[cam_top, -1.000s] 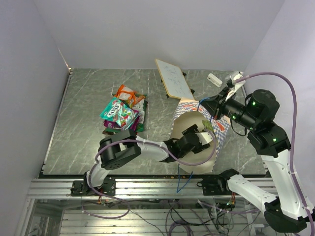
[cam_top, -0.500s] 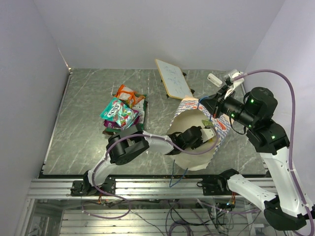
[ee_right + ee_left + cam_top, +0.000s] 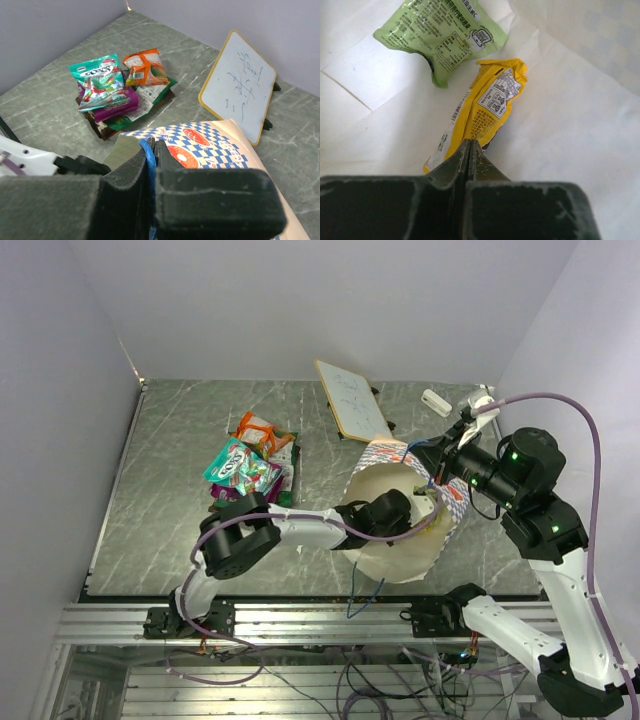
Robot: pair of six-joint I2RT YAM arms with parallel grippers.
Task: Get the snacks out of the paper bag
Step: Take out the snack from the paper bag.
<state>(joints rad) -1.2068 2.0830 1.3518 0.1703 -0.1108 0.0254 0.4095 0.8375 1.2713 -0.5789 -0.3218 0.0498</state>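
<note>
Deep inside the paper bag [image 3: 400, 555], left gripper [image 3: 470, 144] clamped on the near end of a yellow packet [image 3: 492, 102]; green packet [image 3: 440, 35] just ahead-left of it. Right gripper [image 3: 151, 145] pinched tight on the bag's blue handle [image 3: 146, 154]; other packets [image 3: 112, 92] piled farther ahead-left, outside the bag.

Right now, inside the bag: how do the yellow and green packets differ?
1. The yellow packet is pinched at its near end by the shut left hand; the green packet lies free, untouched.
2. The yellow packet is narrow and bunched; the green packet is wider and flatter.
Shared: both lie on the cream inside of the paper bag, label sides up.
</note>
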